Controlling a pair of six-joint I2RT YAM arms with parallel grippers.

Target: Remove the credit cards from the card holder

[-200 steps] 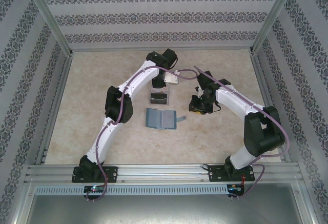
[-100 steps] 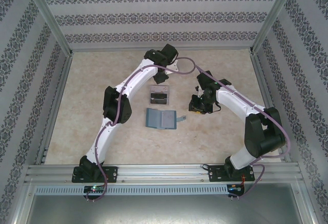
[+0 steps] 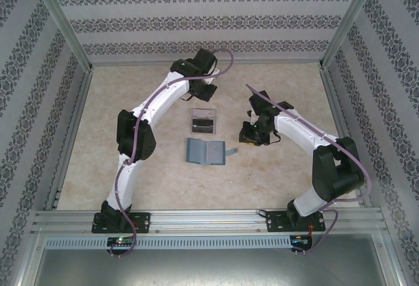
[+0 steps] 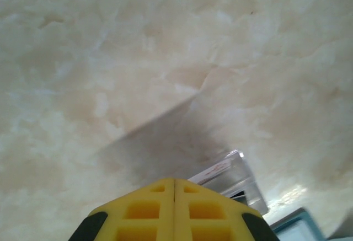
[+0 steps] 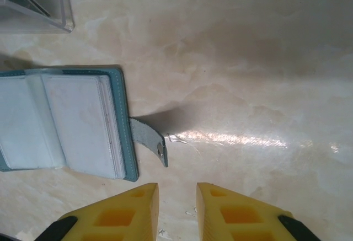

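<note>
The card holder lies open like a book in the middle of the worktop, pale sleeves facing up and its little strap tab sticking out towards the right arm. Just beyond it sits a clear tray with what look like the credit cards lying flat inside, a dark band showing. Whether any card is left in the sleeves I can't tell from here. The left gripper is out past the tray with its yellow fingers pressed together and nothing in them. The right gripper hovers just beside the strap tab, jaws a little apart and empty. I'd say the holder is light and floppy and would skate on that glossy surface, so one gripper ought to pin a cover or pinch the spine edge while the other draws. A card, I'd judge, is thin, stiff and slick. It is best nipped by a short edge where it peeks from a sleeve and pulled straight along the sleeve, since one lying flat on the worktop gives the fingers little to catch.
</note>
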